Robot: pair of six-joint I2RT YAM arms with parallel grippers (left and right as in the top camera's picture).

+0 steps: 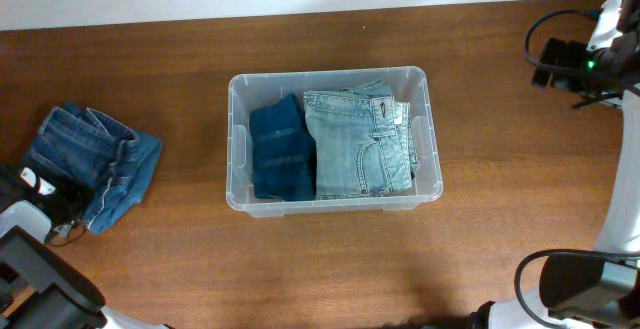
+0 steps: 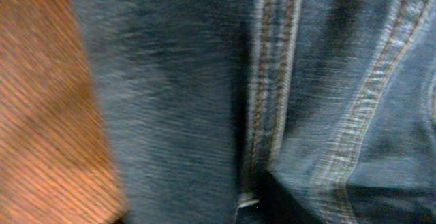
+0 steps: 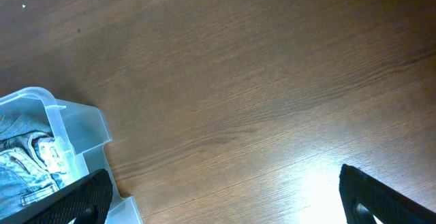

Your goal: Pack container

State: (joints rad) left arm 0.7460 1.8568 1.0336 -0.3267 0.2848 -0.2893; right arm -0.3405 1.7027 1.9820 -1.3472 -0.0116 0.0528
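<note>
The left gripper [image 1: 48, 197], seemingly pressed onto the crumpled blue denim jeans [image 1: 100, 159], hides whether it pinches; the clear rectangular plastic container [image 1: 236, 129] lies rightward of it, long axis crosswise.

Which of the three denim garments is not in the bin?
The crumpled mid-blue jeans on the wooden table, far left. The folded dark-blue garment and folded light-blue jeans lie side by side inside the clear plastic container.
</note>
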